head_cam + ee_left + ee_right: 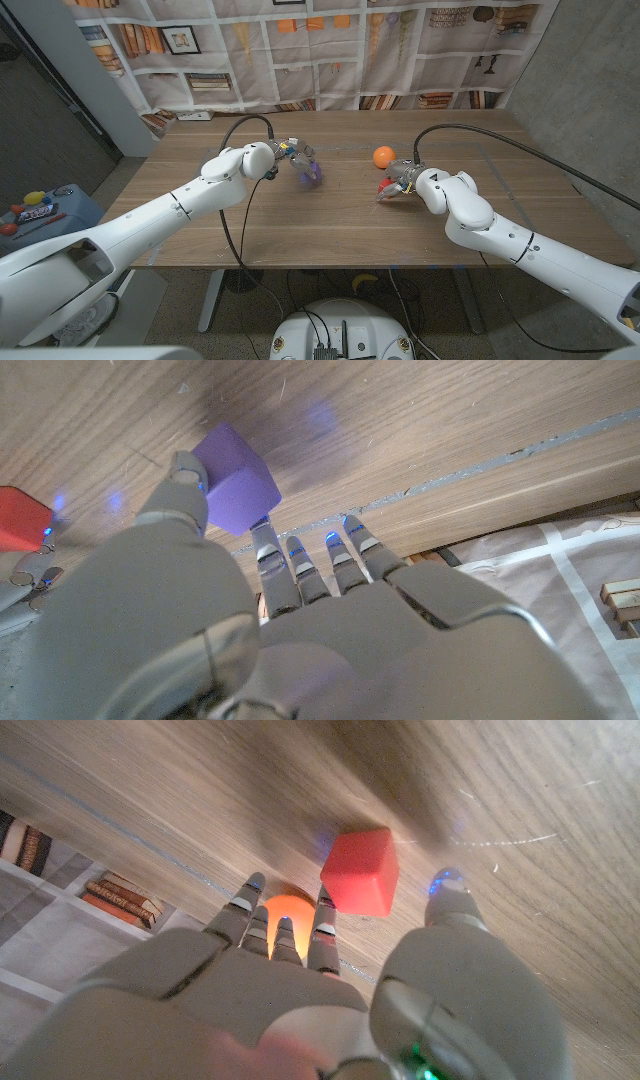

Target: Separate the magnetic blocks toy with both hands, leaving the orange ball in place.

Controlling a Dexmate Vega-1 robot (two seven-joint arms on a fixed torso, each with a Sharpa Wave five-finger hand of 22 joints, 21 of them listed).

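Blocks apart: 1 cube in the left hand, 1 released by the right, ball untouched.

The left hand (285, 155) pinches the purple cube (238, 480) between thumb and fingers, while the right hand (405, 180) has opened to release the red cube (360, 870), both low over the wooden table (330, 225). The orange ball (384, 156) sits just beyond the right hand. Best, I'd say, to lower the purple cube gently, keeping the right fingers off the ball and the 2 cubes well apart.

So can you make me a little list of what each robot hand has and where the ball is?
left hand: holds the purple block between its fingers
right hand: open, releasing the red block
blocks: pulled apart, only the purple one in a hand
orange ball: on the table, just beyond the right hand
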